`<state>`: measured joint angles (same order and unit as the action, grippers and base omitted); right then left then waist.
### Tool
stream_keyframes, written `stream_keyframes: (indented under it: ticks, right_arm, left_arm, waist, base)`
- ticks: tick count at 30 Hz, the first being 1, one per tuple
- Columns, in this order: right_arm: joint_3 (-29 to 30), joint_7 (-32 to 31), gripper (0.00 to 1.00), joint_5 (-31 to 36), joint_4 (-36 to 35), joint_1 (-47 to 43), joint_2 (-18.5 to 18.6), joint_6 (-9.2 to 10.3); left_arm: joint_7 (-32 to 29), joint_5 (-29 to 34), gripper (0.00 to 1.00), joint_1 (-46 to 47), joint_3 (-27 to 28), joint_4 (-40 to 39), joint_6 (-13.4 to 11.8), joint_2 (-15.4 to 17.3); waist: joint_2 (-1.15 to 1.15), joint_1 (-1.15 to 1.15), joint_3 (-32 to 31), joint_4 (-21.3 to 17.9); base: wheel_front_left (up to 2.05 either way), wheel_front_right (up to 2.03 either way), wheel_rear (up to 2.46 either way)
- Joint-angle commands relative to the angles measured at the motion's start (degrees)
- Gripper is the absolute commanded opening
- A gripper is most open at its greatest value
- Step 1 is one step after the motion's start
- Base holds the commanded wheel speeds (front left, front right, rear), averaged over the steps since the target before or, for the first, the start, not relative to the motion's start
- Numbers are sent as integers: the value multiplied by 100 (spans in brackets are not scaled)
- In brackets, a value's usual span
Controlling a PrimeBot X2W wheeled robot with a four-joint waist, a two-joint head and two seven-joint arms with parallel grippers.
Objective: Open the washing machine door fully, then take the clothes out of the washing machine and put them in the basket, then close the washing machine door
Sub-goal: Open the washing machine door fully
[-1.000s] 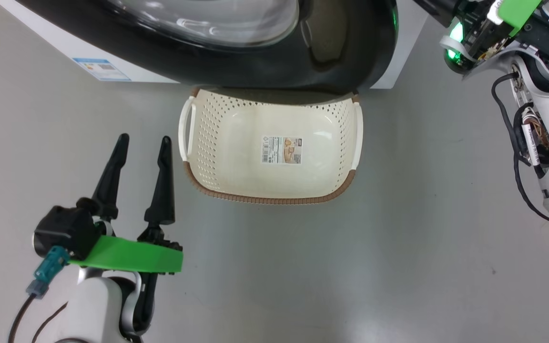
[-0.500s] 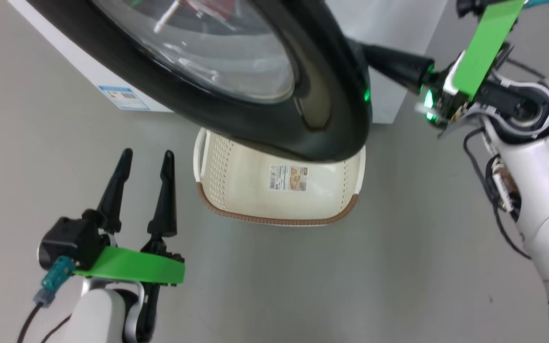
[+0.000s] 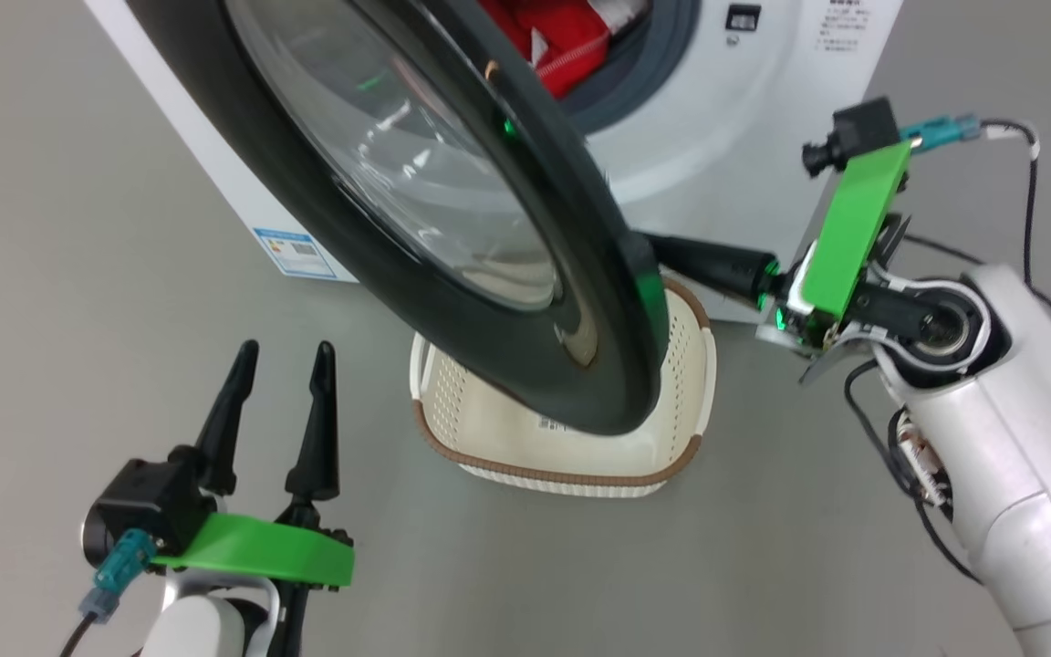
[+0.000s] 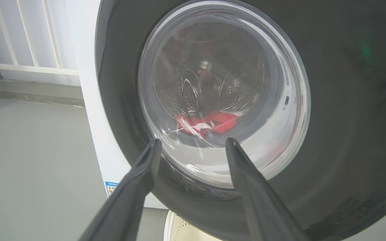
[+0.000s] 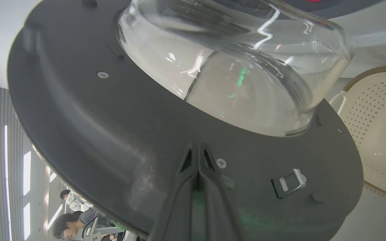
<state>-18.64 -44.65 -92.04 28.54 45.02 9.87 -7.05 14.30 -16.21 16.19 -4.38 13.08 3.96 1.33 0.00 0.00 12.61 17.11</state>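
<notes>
The washing machine door [image 3: 325, 219], with its black rim and bulging glass, stands partly swung out from the white washing machine [image 3: 717, 100]. Red clothes [image 3: 562, 36] lie in the drum and show through the glass [image 4: 219, 122]. The cream basket [image 3: 571, 474] sits on the floor under the door's lower edge. My right gripper [image 3: 662, 248] is shut, its tips behind the door's free edge; the right wrist view shows the right gripper [image 5: 198, 145] against the door's inner face [image 5: 95, 117]. My left gripper [image 3: 284, 351] is open and empty, low at the left, facing the door's outer side [image 4: 347, 100].
Grey floor surrounds the machine. A blue label [image 3: 293, 251] marks the washer's lower front. A metal latch [image 5: 290, 182] sticks out of the door's inner rim beside my right fingers. A white railing [image 4: 28, 63] stands left of the machine. People [image 5: 69, 224] are far behind.
The head camera has tilted up, bringing the drum opening and clothes into view. The door has swung further out, and my shut right gripper has come in behind its edge. The left gripper stays open.
</notes>
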Motion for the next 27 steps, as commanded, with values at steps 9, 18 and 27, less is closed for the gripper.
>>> stream_keyframes:
  ticks: [9,18,27]
  right_arm:
    - [-263,-112,0,84,-245,-450,-329,-44]
    - [-454,-175,0,154,-139,-661,-427,-44]
    - [-571,-191,0,192,-58,-701,-501,-44]
  left_arm:
    - [70,57,100,-184,178,-54,-68,154]
    - [70,-1,100,-267,95,15,-90,154]
    - [70,-74,100,-297,-9,25,-120,154]
  waist:
    - [0,0,-537,393]
    - [0,0,-773,746]
    - [0,0,-858,1112]
  base:
    - [0,0,0]
    - [0,0,0]
    - [0,0,0]
